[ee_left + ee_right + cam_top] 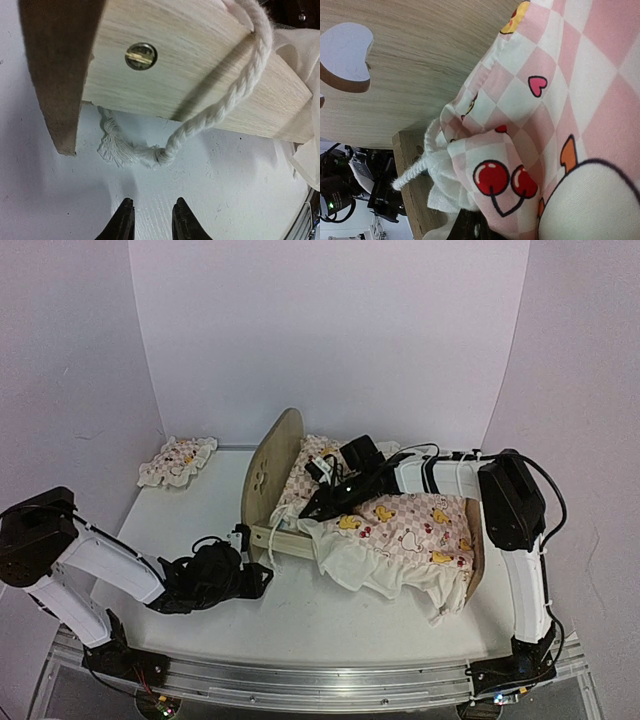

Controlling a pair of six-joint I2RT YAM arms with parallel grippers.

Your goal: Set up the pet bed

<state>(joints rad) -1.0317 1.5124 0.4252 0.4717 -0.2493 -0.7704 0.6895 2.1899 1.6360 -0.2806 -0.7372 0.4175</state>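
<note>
left tool (pixel 151 221): tips slightly apart, empty, knotted rope (pixel 220 105) just ahead under pet bed (pixel 200 65) rail | right tool (pixel 310 508): pressed on checkered cover (pixel 560 75), grip can't tell

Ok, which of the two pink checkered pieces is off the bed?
The small ruffled pillow, on the table left of the headboard; the bigger cover lies on the bed.

The pet bed (pixel 270 460) is pale, light-grained plywood, with a brass-toned fitting (pixel 141 56) in its side rail. The twisted rope (pixel 220 107) is white. The cover (pixel 420 525) is a pink-and-white check printed with yellow ducks, red cherries and pink hearts, edged in a white ruffle. The small pillow (pixel 178 460) matches. The surface (pixel 200 530) is white and the left claw (pixel 153 207) is black.
</note>
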